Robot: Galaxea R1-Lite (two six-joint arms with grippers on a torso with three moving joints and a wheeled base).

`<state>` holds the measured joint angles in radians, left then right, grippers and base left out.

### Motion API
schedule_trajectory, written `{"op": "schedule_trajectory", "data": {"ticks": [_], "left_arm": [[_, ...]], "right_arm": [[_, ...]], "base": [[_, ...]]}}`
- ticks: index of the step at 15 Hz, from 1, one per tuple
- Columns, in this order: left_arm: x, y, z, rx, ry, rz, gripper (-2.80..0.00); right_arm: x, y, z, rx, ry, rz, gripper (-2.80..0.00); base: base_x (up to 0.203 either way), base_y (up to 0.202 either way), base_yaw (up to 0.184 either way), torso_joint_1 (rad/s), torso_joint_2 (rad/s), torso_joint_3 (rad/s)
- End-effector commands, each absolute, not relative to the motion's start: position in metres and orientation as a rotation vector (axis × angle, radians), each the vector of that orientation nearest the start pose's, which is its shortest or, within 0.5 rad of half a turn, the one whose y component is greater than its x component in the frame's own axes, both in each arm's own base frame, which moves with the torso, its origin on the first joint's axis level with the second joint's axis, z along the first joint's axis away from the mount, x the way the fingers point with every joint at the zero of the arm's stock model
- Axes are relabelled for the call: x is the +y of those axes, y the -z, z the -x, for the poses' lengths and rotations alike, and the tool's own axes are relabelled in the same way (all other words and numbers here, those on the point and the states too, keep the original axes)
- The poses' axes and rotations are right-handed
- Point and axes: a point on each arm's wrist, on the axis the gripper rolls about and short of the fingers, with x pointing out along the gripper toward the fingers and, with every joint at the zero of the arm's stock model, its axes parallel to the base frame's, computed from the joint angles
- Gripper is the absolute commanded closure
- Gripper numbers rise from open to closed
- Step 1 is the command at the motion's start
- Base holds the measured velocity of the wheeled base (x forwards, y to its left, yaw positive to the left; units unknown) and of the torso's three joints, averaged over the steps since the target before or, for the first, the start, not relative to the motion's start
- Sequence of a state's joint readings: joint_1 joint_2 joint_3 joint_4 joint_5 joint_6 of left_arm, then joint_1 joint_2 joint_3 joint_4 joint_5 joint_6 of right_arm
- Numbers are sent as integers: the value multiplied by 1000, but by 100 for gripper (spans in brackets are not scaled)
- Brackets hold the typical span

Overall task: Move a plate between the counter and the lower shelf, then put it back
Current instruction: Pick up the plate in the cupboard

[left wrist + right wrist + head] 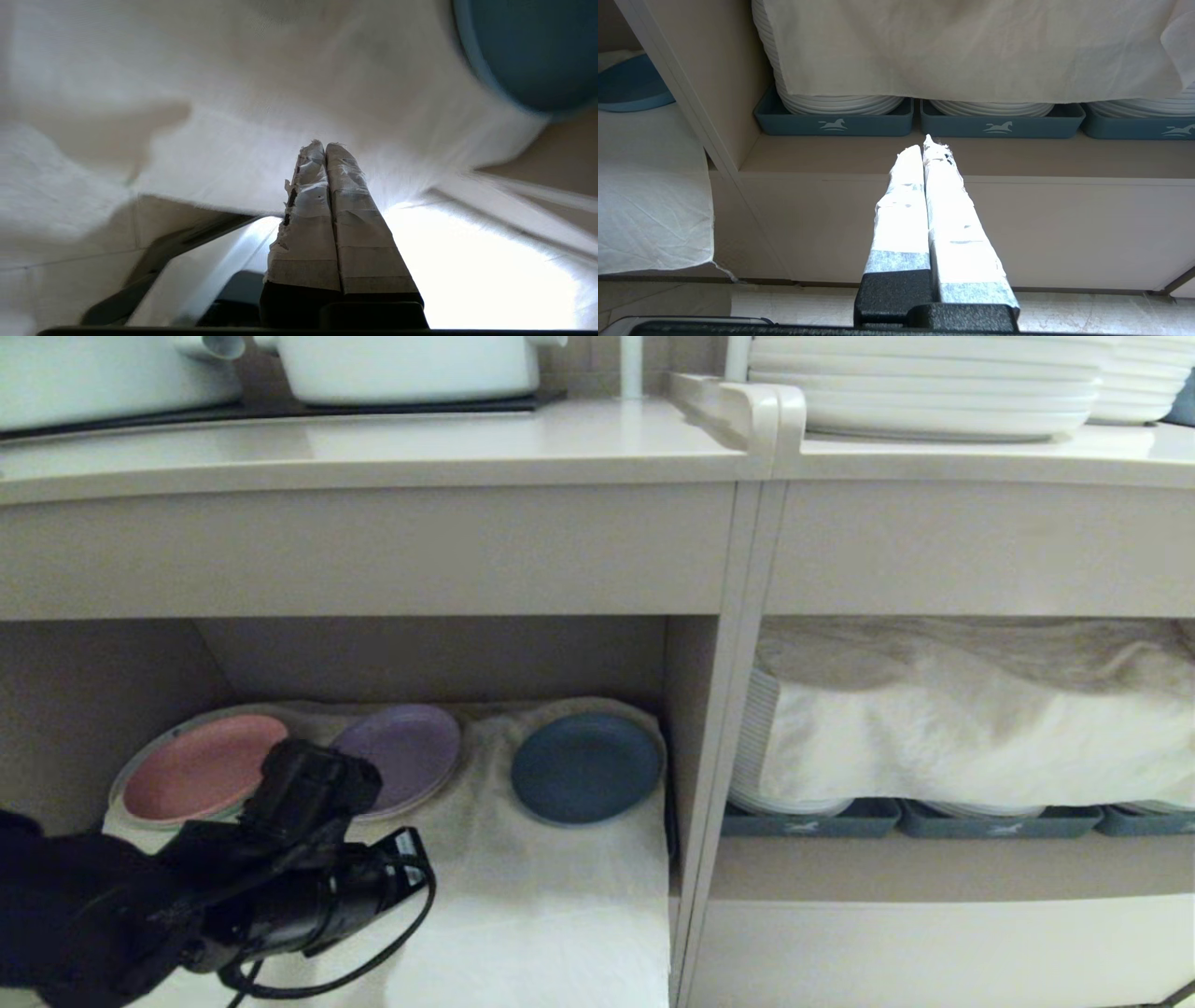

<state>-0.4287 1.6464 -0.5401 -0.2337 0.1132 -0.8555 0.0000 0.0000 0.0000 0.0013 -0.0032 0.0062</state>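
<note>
The blue plate (586, 767) lies flat on the white cloth (541, 896) in the lower shelf (439, 658), at the right end of a row of three. It also shows as the plate (537, 51) in the left wrist view and the plate (630, 84) in the right wrist view. The counter (373, 448) runs above the cubby. My left arm (280, 877) reaches in low at the cubby's front left. Its gripper (324, 145) is shut on nothing, over the cloth and short of the plate. My right gripper (926, 145) is shut and empty, facing the tray compartment.
A pink plate (201, 767) and a purple plate (406, 751) lie left of the blue one. White pots (411, 369) stand on the hob. White dinner plates (934, 383) are stacked top right. A divider (719, 756) separates cloth-covered plates in blue-grey trays (812, 821).
</note>
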Motion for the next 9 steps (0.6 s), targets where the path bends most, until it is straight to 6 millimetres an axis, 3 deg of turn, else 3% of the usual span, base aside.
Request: {"op": "schedule_trajectory", "data": {"ticks": [1,4,9], "left_arm": [[-90,-108,-198,860,-59,560,0],[-82,-106,-175,844,-71,510,0],[-72,-110,-156,794,-92,494,0]], "right_arm": [[0,-75,23,2,3,-6,0],[0,-75,23,1,3,-6,0],[0,-75,23,0,3,-6,0]], "base": [[0,0,0,0,0,0],[0,0,0,0,0,0],[0,0,0,0,0,0]]}}
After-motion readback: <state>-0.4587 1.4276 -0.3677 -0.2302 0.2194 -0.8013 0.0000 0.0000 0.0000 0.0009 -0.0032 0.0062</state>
